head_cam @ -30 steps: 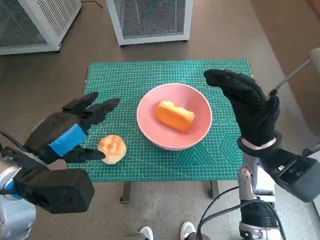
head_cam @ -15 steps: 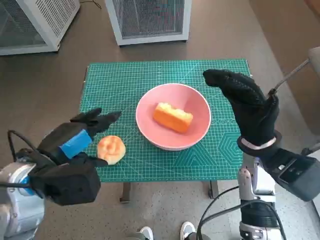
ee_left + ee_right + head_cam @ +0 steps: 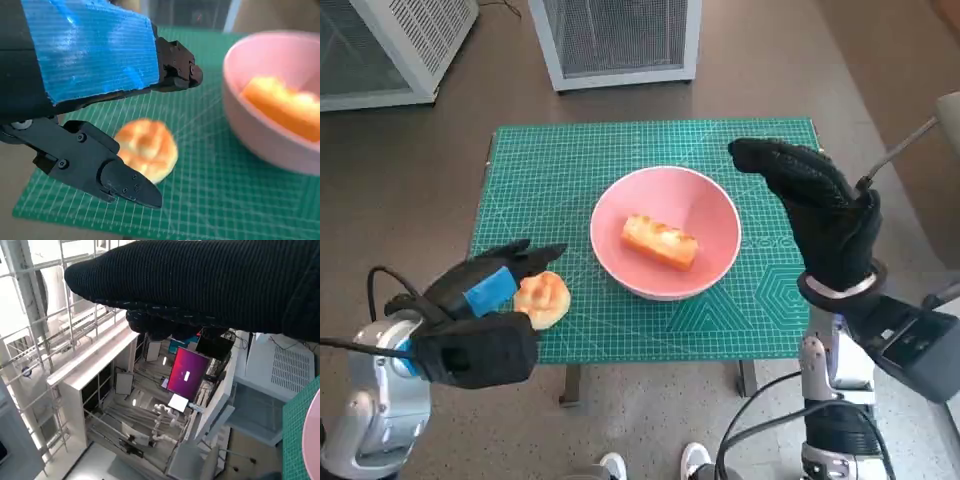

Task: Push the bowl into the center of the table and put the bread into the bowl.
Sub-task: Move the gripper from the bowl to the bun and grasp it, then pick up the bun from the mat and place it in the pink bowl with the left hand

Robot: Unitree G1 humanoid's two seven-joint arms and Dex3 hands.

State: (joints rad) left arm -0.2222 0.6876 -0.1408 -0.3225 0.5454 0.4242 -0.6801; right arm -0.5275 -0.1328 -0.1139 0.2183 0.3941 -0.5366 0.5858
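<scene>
Left hand point(image 3: 485, 290) spread and empty, fingers point(image 3: 125, 182) either side of the round bun point(image 3: 542, 298) without clasping it, near the front-left edge of the green mat point(image 3: 570, 170). Right hand point(image 3: 815, 210) raised beside the pink bowl point(image 3: 710, 215), holding nothing, seemingly relaxed. Oblong bread point(image 3: 660, 241) lying inside the bowl at mid-table.
</scene>
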